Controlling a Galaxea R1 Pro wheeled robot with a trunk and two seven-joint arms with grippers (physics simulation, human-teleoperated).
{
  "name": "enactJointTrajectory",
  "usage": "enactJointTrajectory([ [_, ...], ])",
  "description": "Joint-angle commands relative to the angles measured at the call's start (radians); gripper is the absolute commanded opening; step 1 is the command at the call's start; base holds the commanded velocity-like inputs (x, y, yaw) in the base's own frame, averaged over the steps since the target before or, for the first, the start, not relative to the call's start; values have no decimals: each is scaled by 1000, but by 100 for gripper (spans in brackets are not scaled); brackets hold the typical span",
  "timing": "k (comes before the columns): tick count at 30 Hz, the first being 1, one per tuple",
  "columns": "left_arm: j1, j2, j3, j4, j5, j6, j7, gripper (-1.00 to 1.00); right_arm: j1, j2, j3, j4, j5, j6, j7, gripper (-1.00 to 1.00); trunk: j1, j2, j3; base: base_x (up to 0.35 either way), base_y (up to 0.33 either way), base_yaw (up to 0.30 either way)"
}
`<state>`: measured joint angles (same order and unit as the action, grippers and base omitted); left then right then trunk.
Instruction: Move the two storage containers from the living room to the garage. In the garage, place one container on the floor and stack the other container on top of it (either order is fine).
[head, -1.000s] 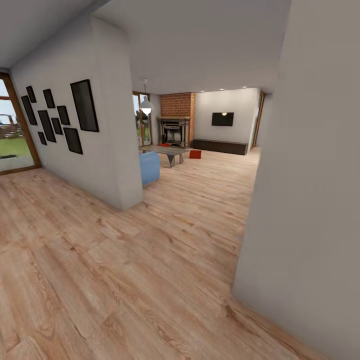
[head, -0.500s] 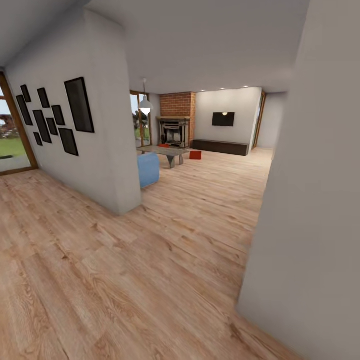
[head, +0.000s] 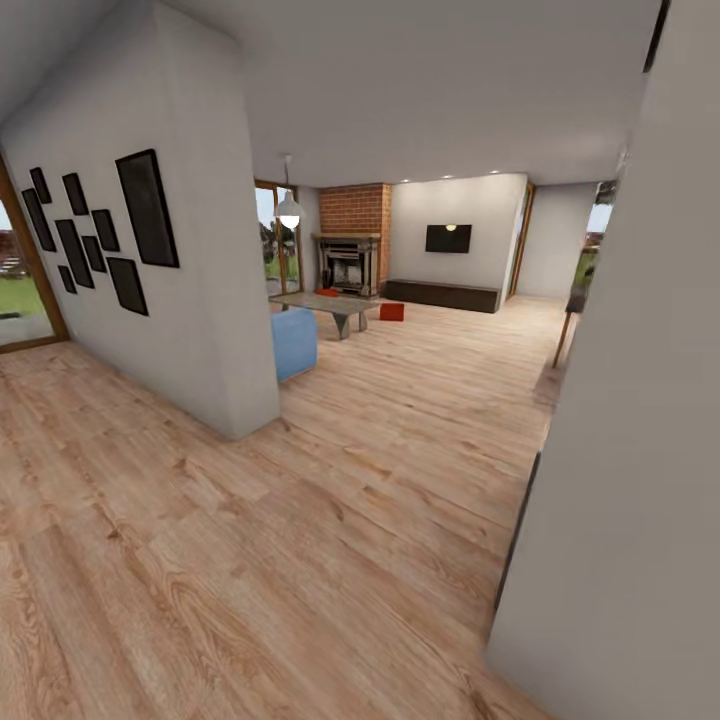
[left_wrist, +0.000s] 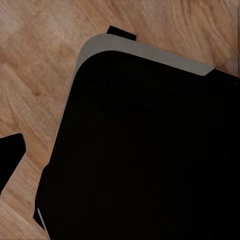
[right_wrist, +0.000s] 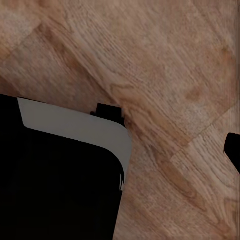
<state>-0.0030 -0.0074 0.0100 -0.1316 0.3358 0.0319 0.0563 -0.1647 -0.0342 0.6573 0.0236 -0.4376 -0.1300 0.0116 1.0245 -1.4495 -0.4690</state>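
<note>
Far ahead across the light wood planks lies the living room with its red brick chimney (head: 356, 208). One orange-red storage container (head: 391, 311) sits on the floor there, right of a low table. A second storage container (head: 327, 292) shows as a small red patch behind that table. Both are far from me. In the left wrist view a dark fingertip (left_wrist: 10, 157) pokes in at the frame edge over wood floor. In the right wrist view a dark fingertip (right_wrist: 233, 150) does the same. Neither view shows how the jaws stand. The garage is out of view.
A white wall corner (head: 235, 330) with black picture frames (head: 148, 208) stands at left; a grey wall (head: 640, 480) is close at right. A blue armchair (head: 295, 342), coffee table (head: 335, 302), fireplace (head: 348, 263), TV (head: 447, 238) and dark bench (head: 440, 293) lie ahead. My black base (left_wrist: 140, 150) is below the wrists.
The whole head view has shifted: the camera moved forward, and the right wall slid aside to show more of the living room's right end. The containers have not moved.
</note>
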Motion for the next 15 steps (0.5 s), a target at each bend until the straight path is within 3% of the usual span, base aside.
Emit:
enactJointTrajectory([
  [1,0,0,1,-2,5,3,4,100,-1,0,8,2,-9,-5,2,100,1,0,-1,322,0,0],
  [15,0,0,1,-2,7,7,4,100,-1,0,8,2,-9,-5,2,100,1,0,-1,322,0,0],
])
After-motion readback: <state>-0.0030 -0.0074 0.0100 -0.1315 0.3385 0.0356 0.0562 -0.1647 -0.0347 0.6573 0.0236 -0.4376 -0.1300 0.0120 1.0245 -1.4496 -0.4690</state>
